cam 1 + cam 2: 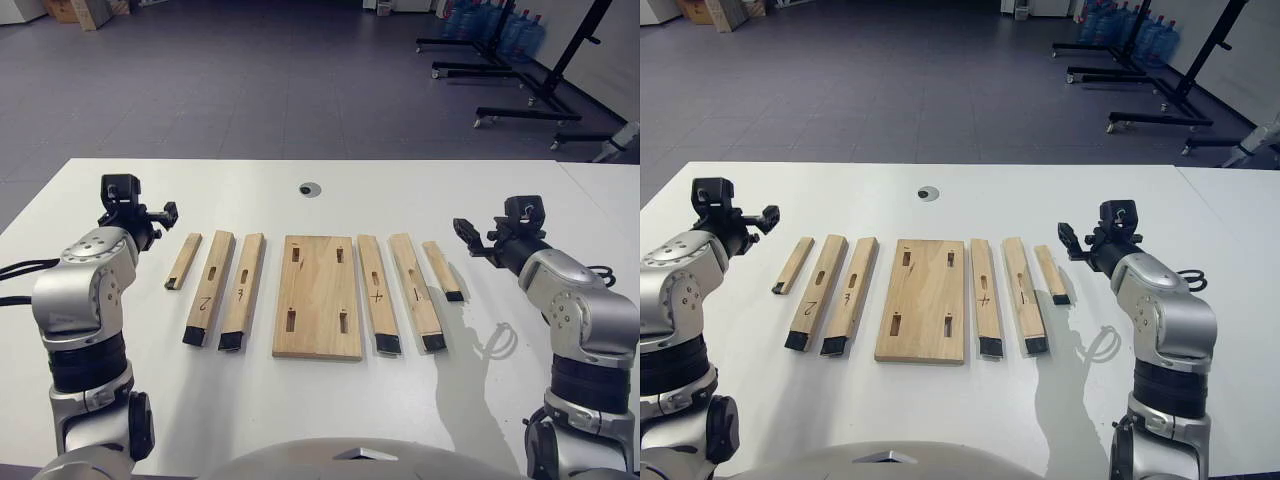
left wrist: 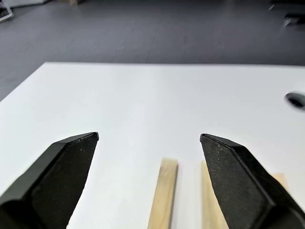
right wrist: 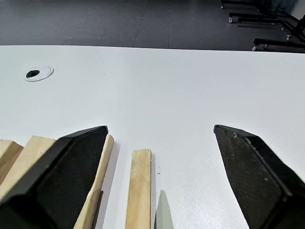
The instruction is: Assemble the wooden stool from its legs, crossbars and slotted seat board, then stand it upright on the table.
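Head view: slotted seat board (image 1: 318, 297) lies flat mid-surface (image 1: 500, 180), with legs (image 1: 210, 287) and crossbars (image 1: 183, 261) lined up either side, probably so each arm gets its own share. Left wrist: left tool (image 2: 149, 137) is spread wide above the leftmost crossbar (image 2: 163, 193). Right wrist: right tool (image 3: 160, 128) is likewise apart, gripping nothing.

Pale four-slotted wooden seat board (image 1: 318, 296) lies flat, flanked on each side by two black-tipped slotted wooden legs (image 1: 209, 287) and one shorter wooden crossbar (image 1: 183, 261), all parallel and apart.
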Robot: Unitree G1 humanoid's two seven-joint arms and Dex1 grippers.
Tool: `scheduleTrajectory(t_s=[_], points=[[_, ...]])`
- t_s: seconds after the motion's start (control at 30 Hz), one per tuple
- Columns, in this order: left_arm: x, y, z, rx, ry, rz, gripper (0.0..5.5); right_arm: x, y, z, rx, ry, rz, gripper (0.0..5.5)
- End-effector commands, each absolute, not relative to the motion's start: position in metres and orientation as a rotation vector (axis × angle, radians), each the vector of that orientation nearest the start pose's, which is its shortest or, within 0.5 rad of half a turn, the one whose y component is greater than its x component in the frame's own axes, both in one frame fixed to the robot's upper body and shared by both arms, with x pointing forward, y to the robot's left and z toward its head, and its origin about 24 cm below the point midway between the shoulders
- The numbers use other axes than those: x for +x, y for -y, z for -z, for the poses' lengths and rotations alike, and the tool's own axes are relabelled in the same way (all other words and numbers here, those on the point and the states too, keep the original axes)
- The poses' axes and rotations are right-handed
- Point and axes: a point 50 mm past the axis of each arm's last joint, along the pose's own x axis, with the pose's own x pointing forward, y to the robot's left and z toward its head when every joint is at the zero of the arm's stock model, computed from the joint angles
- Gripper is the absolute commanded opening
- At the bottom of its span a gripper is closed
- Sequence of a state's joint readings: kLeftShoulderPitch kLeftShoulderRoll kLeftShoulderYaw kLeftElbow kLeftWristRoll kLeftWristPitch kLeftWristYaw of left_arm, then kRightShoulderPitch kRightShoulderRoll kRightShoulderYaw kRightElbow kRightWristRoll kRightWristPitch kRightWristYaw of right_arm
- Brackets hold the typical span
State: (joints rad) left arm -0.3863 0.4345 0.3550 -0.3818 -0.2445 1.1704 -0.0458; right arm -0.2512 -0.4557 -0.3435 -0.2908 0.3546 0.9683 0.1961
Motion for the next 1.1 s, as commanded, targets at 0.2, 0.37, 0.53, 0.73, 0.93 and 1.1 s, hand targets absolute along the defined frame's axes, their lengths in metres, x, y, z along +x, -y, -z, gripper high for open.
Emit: scheduleTrajectory(t_s=[0.2, 0.37, 0.53, 0.73, 0.93, 1.1], points=[[0.275, -0.245, -0.196, -0.084, -0.044, -0.07, 3.94, 0.289, 0.254, -0.155, 0.048, -0.136, 0.091, 4.13], [0.281, -0.241, -0.206, -0.089, 0.019, -0.115, 3.94, 0.3, 0.243, -0.16, 0.015, -0.074, 0.069, 4.13], [0.281, -0.236, -0.201, -0.068, -0.003, -0.12, 3.94, 0.302, 0.239, -0.158, -0.002, -0.068, 0.065, 4.13], [0.279, -0.234, -0.195, -0.042, -0.015, -0.108, 3.94, 0.306, 0.231, -0.157, 0.012, -0.077, 0.013, 4.13], [0.283, -0.234, -0.194, -0.03, -0.003, -0.127, 3.94, 0.309, 0.226, -0.156, 0.017, -0.074, -0.006, 4.13], [0.286, -0.235, -0.194, -0.028, 0.0, -0.126, 3.94, 0.31, 0.224, -0.155, 0.026, -0.075, -0.01, 4.13]])
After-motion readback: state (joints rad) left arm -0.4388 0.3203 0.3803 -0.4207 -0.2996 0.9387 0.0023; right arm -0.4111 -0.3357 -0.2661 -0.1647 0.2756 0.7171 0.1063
